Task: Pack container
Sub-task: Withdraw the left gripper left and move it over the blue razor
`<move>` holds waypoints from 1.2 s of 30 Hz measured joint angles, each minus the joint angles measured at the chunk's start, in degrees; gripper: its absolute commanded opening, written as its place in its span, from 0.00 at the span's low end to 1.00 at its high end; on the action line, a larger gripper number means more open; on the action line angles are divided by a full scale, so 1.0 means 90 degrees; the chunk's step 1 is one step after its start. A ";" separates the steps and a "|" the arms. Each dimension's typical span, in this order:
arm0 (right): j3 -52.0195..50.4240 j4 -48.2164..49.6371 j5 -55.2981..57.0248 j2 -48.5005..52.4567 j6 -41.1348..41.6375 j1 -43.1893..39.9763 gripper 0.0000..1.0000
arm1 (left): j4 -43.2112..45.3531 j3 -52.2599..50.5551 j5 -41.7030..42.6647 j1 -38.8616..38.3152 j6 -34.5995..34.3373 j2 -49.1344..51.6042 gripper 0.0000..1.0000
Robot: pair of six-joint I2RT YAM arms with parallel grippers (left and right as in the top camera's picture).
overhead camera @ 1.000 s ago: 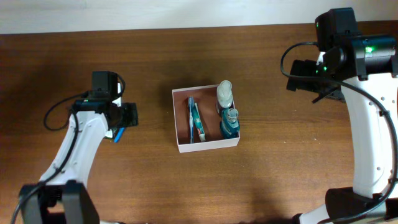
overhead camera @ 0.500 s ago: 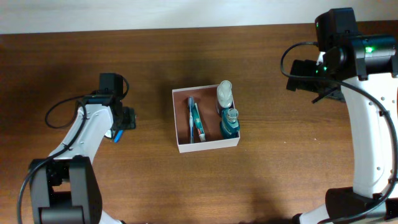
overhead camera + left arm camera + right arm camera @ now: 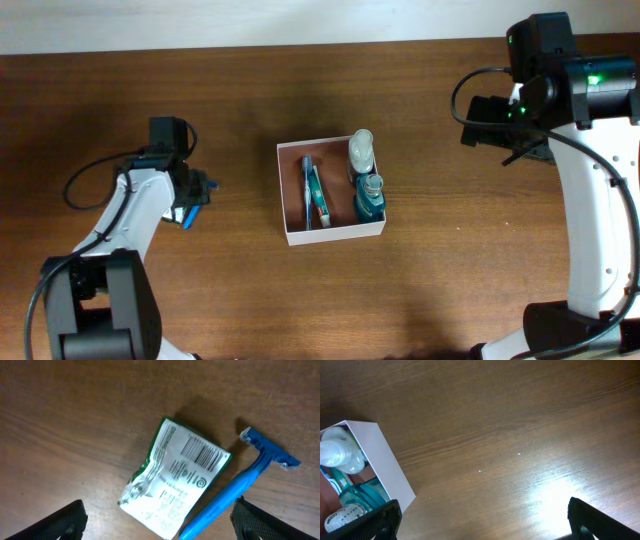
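Left pincer (image 3: pixel 157 521) first: my two fingers stand wide apart, low over the brown wooden worktop (image 3: pixel 450 280), and they have hold of nothing. Right below the gap lies one small green packet (image 3: pixel 175 477), crumpled, with its white printed back and barcode facing up. Just beside it lies one blue razor (image 3: pixel 240 490), flat on the wood. Its head points away from me and its handle slants down along the packet's edge. I cannot tell whether the two touch.

Farther off, near the middle of the worktop and well apart from that pincer, sits the one container (image 3: pixel 333 234), a square shallow box with white walls and a reddish-brown floor. It stands open-topped and flat on the wood. I count four things inside it. Two slim blue-and-white items lie along the floor near the middle, and I cannot make out what they are. Two bottles are against one side wall: one clear bottle (image 3: pixel 361 150) in the back corner and one teal bottle (image 3: pixel 369 198) with a pale cap just in front of it.

Farthest away is my right pincer (image 3: pixel 486 521), over bare wood well to the other side of the container. Its fingers are spread as wide as they go and grip nothing. Only a corner of the container shows at the edge of its wrist view.
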 measured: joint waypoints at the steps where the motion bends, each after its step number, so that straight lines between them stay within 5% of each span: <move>1: 0.0000 0.0002 0.0000 0.0000 0.0000 0.0000 0.98 | 0.0100 -0.0051 0.0000 0.0000 0.0000 0.0000 0.93; 28: 0.0000 -0.0002 0.0000 0.0000 0.0002 0.0000 0.98 | 0.0945 -0.0342 -0.0012 0.0141 0.1972 0.0607 0.94; 36: 0.0000 0.0000 0.0000 0.0000 0.0002 0.0000 0.98 | 0.0974 -0.0270 -0.0024 0.0168 0.2115 0.0714 0.70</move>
